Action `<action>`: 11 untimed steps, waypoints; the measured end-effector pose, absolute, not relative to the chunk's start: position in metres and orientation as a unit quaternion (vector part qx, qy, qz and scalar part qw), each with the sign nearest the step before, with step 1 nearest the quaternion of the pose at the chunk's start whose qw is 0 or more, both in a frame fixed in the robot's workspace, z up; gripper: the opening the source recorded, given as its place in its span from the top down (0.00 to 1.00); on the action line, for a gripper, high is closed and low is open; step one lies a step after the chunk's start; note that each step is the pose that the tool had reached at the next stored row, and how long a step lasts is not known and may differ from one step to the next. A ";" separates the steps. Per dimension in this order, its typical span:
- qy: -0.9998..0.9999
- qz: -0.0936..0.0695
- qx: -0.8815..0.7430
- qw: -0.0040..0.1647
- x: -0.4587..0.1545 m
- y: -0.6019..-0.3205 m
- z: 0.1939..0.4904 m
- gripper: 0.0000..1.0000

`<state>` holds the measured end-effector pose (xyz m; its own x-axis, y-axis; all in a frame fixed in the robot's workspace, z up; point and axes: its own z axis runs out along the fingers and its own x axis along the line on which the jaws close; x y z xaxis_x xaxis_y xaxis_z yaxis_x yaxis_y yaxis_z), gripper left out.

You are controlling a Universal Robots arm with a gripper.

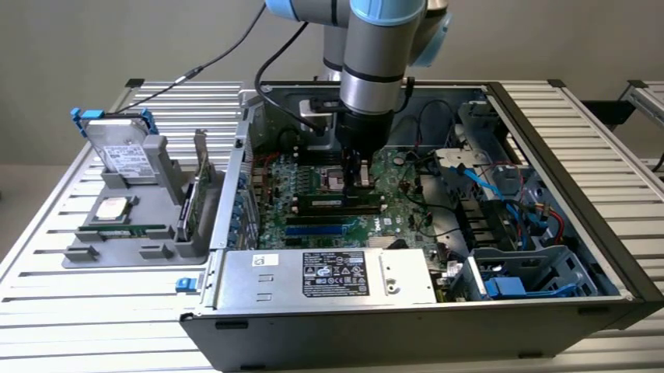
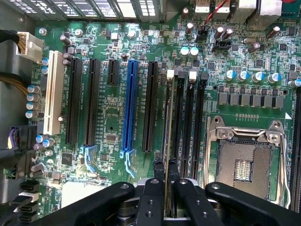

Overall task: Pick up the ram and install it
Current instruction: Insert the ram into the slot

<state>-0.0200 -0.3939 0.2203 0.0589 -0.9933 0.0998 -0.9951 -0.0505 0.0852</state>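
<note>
The ram (image 2: 166, 117) is a thin green stick, seen edge-on in the wrist view, and my gripper (image 2: 165, 181) is shut on it with a black finger on each side. It lines up along the outermost of several black memory slots (image 2: 181, 122), beside the open processor socket (image 2: 244, 160). In the exterior view the gripper (image 1: 358, 172) reaches down into the open computer case (image 1: 560, 155), with the ram (image 1: 334, 204) lying level at the motherboard (image 1: 311, 186) just under the fingers. Whether it is pressed fully into the slot I cannot tell.
A grey fixture (image 1: 78, 252) on the exterior view's left holds a silver hard drive with blue rails (image 1: 123, 154) and a square processor chip (image 1: 112, 208). The power supply (image 1: 332, 276) fills the case's front. Cables and drive bays (image 1: 508, 202) crowd the right. Long expansion slots (image 2: 130, 108) lie beside the memory slots.
</note>
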 end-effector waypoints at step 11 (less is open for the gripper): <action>-0.686 0.007 0.725 0.065 -0.020 -0.394 0.219 0.86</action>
